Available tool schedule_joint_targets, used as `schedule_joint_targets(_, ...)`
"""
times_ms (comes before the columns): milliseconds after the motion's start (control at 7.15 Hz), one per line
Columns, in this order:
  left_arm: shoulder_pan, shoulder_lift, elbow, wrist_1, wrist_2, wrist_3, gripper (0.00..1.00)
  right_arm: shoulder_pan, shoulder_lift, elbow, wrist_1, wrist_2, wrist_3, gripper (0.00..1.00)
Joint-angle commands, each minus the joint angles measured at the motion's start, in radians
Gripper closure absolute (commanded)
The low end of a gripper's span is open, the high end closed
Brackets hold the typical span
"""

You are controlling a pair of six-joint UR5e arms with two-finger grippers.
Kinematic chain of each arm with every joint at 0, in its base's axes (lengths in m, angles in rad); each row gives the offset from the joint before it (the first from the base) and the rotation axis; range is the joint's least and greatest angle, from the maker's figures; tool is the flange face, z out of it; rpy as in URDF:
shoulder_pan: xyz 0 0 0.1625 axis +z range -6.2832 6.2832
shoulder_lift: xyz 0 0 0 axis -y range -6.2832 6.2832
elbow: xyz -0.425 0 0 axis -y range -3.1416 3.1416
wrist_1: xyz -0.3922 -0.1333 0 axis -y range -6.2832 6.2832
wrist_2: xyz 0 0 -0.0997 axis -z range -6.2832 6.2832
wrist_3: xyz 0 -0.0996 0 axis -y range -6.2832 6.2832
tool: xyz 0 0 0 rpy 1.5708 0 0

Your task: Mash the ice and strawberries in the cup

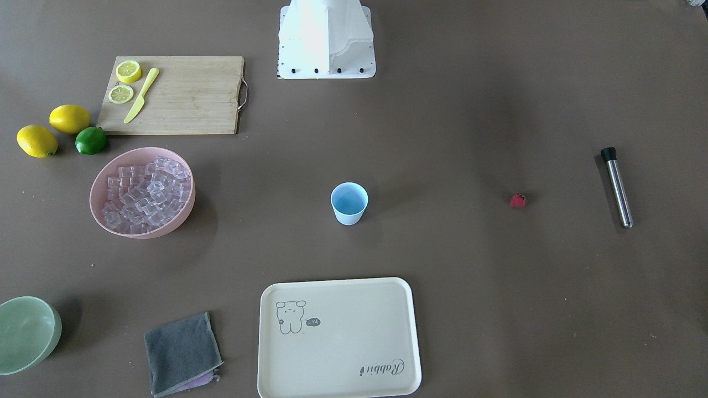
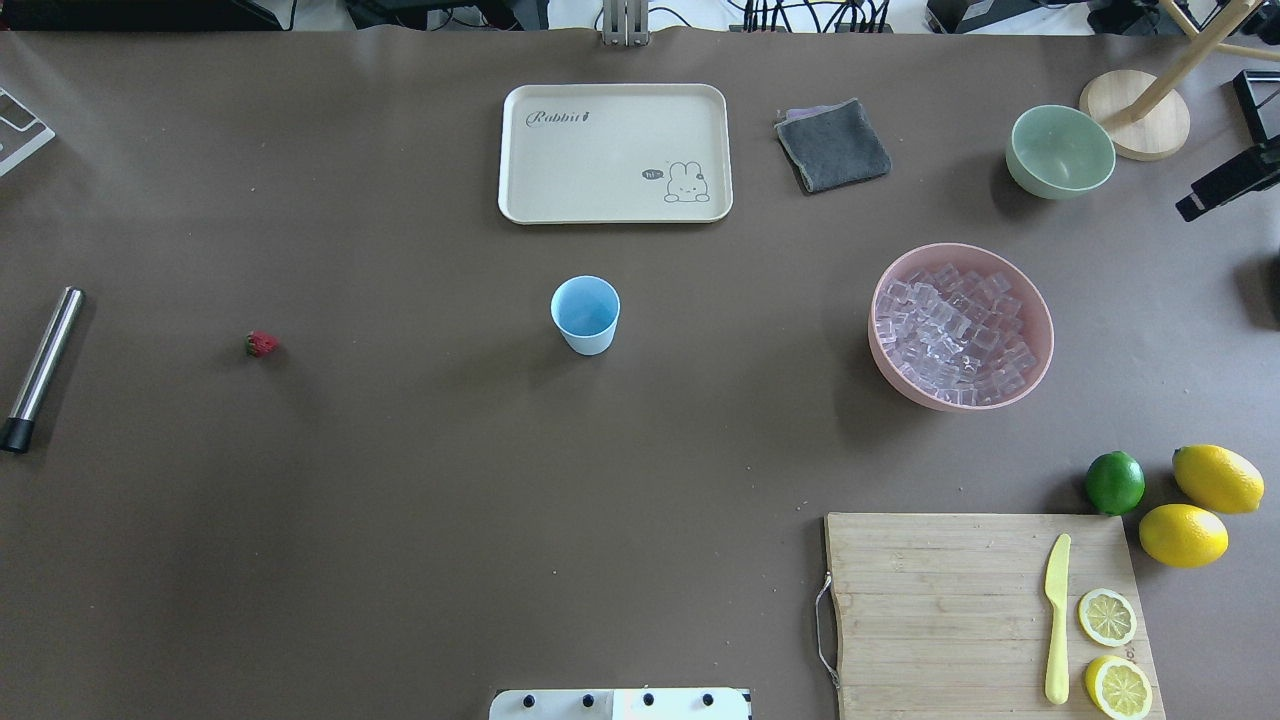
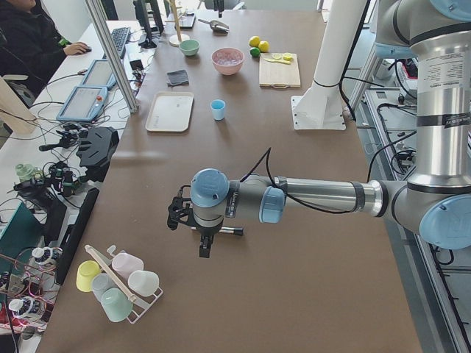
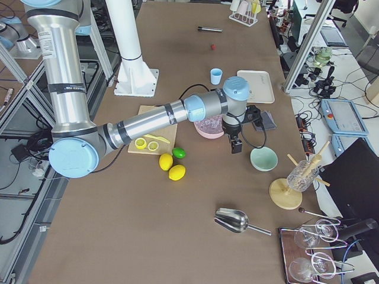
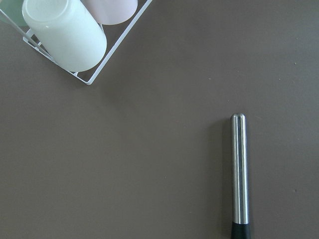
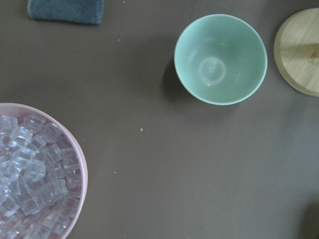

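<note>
One cup (image 2: 585,314) stands upright mid-table, empty. The strawberry (image 2: 262,344) lies on the bare table well off to the robot's left of it, w/ a steel rod (image 2: 42,368) farther out. The ice (image 2: 955,335) is piled in the pink bowl (image 2: 1040,330) on the robot's right. Above the rod hangs the left gripper (image 3: 204,244); the right gripper (image 4: 235,144) hangs btw pink bowl and green bowl (image 4: 264,158). Fingers on both: can't tell how far open.
</note>
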Motion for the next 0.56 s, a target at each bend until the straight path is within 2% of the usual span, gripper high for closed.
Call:
schedule_joint_targets(0, 0.000, -0.003, 0.000, -0.002, 0.001, -0.002, 0.02, -0.171, 0.073, 0.027, 0.005, -0.068, 0.188, 0.01)
schedule_joint_targets(280, -0.001, -0.015, -0.002, -0.002, 0.003, 0.000, 0.02, -0.324, 0.070, 0.031, 0.136, -0.221, 0.464, 0.02)
schedule_joint_targets(419, -0.001, -0.016, 0.001, -0.002, 0.003, -0.002, 0.03, -0.352, 0.064, 0.033, 0.137, -0.258, 0.489, 0.08)
